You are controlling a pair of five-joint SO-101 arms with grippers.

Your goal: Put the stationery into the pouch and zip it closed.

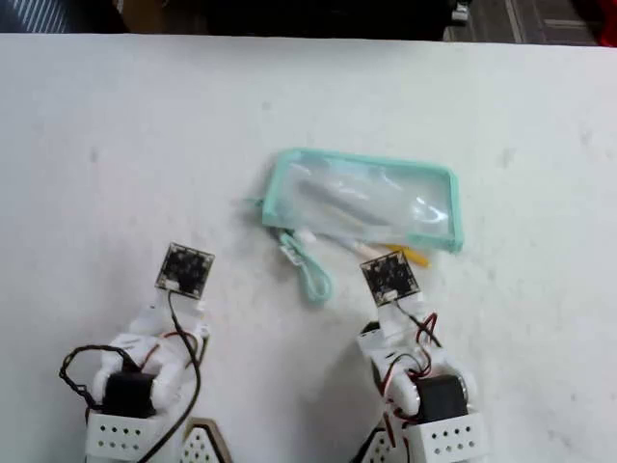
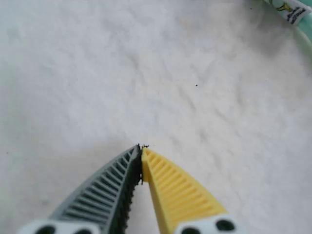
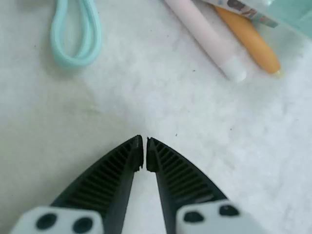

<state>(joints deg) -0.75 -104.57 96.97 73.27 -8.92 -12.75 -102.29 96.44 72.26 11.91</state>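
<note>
**A:** Pouch [image 1: 366, 162] is lying flat at the centre of the high view, long side across the frame. The mouth seems to be facing the lower edge, toward the arms.

**B:** Stationery?

**A:** Pink pen [image 3: 207, 40] and orange pen [image 3: 251, 44] are sticking out of the pouch's lower-right side, side by side. Their free ends are resting on the table [image 1: 116, 145]. I can't tell through the plastic how far in they're sitting.

**B:** Grippers?

**A:** Both are hanging over bare table, holding nothing. Left gripper [image 2: 141, 150] is showing its tips pressed together, well to the left of the pouch. Right gripper [image 3: 146, 145] is showing its tips all but meeting, just short of the pen ends.

**B:** So I'm reading the step as seating the pens.

**A:** Agreed. The right arm is sitting closest, so I'm suggesting a push, not a pick. Keep the tips together, come in low behind the pen ends and drive along the pens' own axis. Pushing off-axis is likely going to roll them or skid the pouch.

**B:** Bracing?

**A:** The left arm is idling, so it could pin the pouch's left end. It should be avoiding the strap loop [image 3: 72, 60], which is lying between the two arms, just below the pouch.

**B:** Zip?

**A:** I'm not making out the slider. Nothing should be crossing the mouth before pulling it.
</note>
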